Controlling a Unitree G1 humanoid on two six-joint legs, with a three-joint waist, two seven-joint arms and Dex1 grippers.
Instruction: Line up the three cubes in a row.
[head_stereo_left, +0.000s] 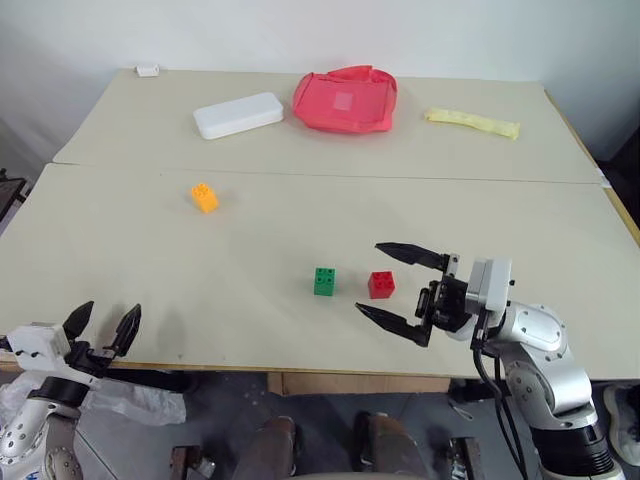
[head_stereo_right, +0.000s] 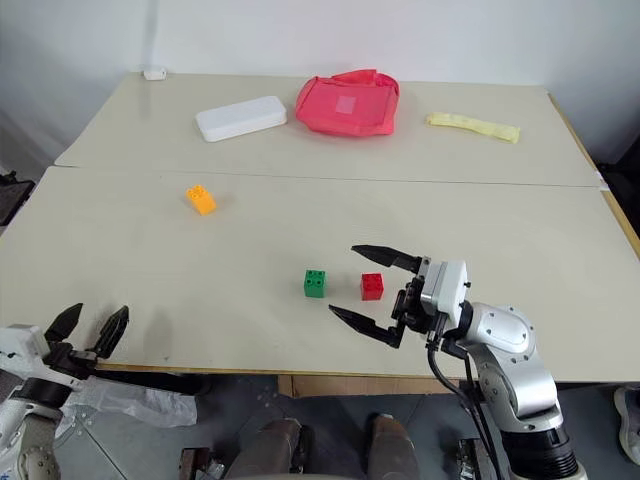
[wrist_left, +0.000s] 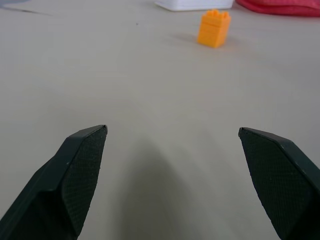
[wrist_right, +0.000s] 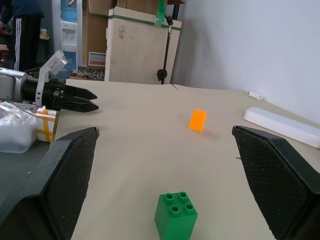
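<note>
1. The green cube (head_stereo_left: 324, 281) and red cube (head_stereo_left: 381, 285) are sitting side by side near the tabletop (head_stereo_left: 300, 220) front edge.
2. The orange-yellow cube (head_stereo_left: 205, 197) is lying apart, toward ten o'clock, awaiting alignment.
3. I am holding my left gripper (head_stereo_left: 103, 327) and right gripper (head_stereo_left: 400, 287) wide, both empty.

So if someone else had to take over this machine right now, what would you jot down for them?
Left gripper: open, holding nothing, at the table's near left edge.
Right gripper: open, holding nothing, its fingers held higher than the red cube without gripping it.
Green cube sits just left of the red one, a small gap between them.
Orange cube stands apart, farther back and to the left.
Done: green and red are side by side.
Left: bring orange into line with them.
</note>
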